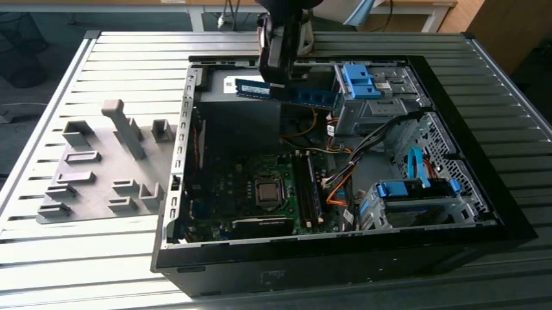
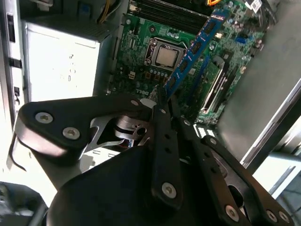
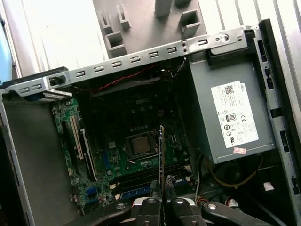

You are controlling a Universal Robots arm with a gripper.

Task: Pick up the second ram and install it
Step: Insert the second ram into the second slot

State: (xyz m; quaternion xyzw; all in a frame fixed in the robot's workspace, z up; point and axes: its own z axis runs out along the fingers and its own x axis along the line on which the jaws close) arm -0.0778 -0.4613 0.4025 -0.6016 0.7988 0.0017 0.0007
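In the exterior view the gripper clamps the second ram level above the open computer case on the desk. Both wrist views look down past it: the motherboard lies inside, and the first wrist view adds the power supply and the grey fixture.

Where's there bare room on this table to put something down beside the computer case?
The ribbed table is bare behind the grey fixture block, and in front of it. Inside the open case it is crowded: motherboard, cables, drive cages, and the hand holding the second ram above.
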